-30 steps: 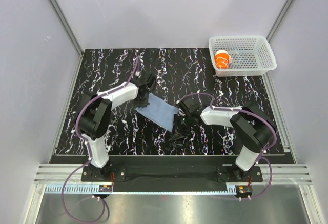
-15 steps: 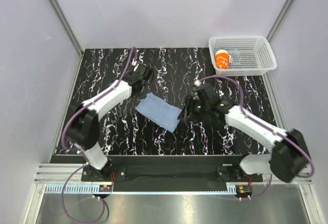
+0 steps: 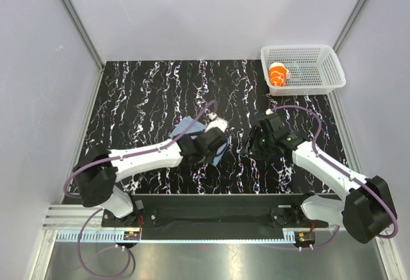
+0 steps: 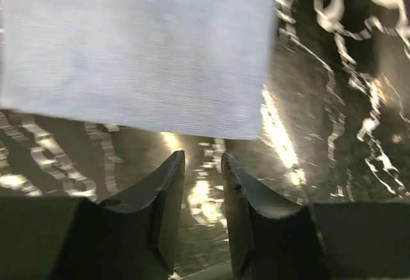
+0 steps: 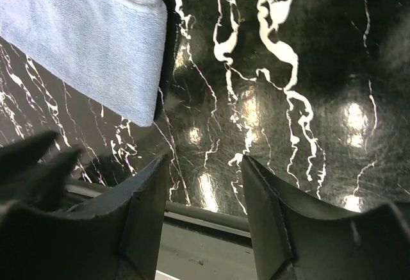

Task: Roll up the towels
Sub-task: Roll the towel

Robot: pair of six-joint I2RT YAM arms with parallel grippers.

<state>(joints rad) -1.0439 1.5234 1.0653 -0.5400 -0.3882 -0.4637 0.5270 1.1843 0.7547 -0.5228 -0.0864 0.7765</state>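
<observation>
A pale blue folded towel (image 3: 184, 127) lies flat on the black marbled table (image 3: 141, 94), mostly hidden under my left arm in the top view. My left gripper (image 3: 214, 142) hovers over the towel's right part. In the left wrist view the towel (image 4: 134, 49) lies just beyond the left gripper (image 4: 203, 157), whose jaws stand a narrow gap apart and hold nothing. My right gripper (image 3: 254, 141) is to the right of the towel, half open and empty. In the right wrist view the towel's corner (image 5: 90, 43) lies up and left of the right gripper (image 5: 204, 158).
A white mesh basket (image 3: 333, 68) stands at the table's back right corner and holds an orange and white object (image 3: 278, 75). The table's front edge and a metal rail (image 3: 211, 219) lie just on the near side of the grippers. Grey walls close in the sides.
My left arm has swung from behind the towel's left end round to the front and now reaches over the towel. My right gripper has drawn back a little to the right.
</observation>
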